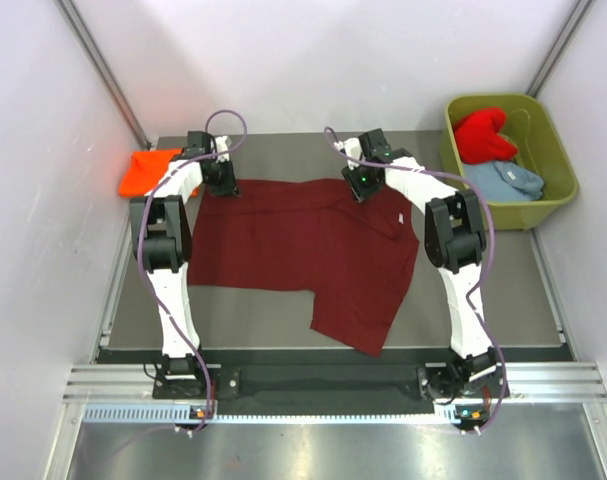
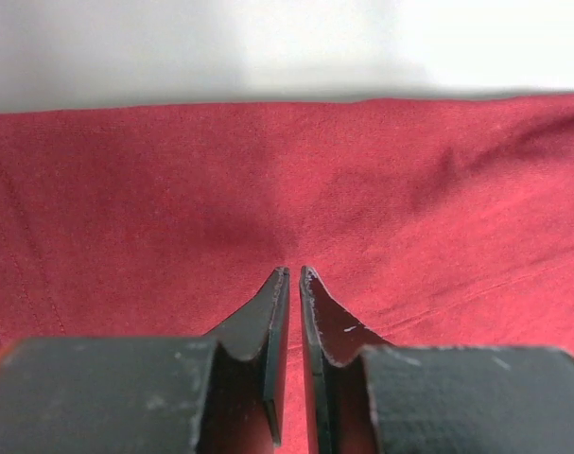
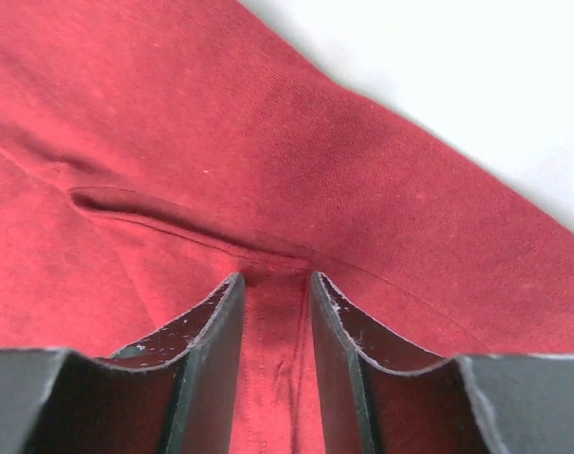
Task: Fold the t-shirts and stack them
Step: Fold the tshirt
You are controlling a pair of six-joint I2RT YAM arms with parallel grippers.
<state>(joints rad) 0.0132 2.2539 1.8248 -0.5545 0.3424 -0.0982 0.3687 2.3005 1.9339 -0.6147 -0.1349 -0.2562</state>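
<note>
Nearest my end of the table (image 1: pixel 253 315), a flap of the maroon shirt (image 1: pixel 303 240) sags toward the lower right of the top view. I take it for loose cloth not yet squared up. The rest of the shirt lies flat across the middle of the frame, long axis running left to right. A small white tag (image 1: pixel 398 218) shows near its right end, but I cannot say for certain which end is the collar. Both arms reach over the shirt to its far hem, one near the upper-left corner and one right of centre. I judge that spacing is meant to lift the edge evenly for a fold toward me. On the left wrist view the left fingers (image 2: pixel 272 322) are pressed together with only a hairline slit, tips down on the weave. I cannot tell whether a fold is caught between them. The right fingers (image 3: pixel 216 326) stand a little apart with a ridge of maroon cloth showing in the gap, and creases run outward from it beside a seam. Beyond, the orange shirt (image 1: pixel 148 172) sits folded in the upper left corner, apparently where the stack begins. In the upper right, the olive tub (image 1: pixel 558 160) holds the red shirt (image 1: pixel 481 135) and the grey-blue shirt (image 1: pixel 508 180), both crumpled and waiting.
</note>
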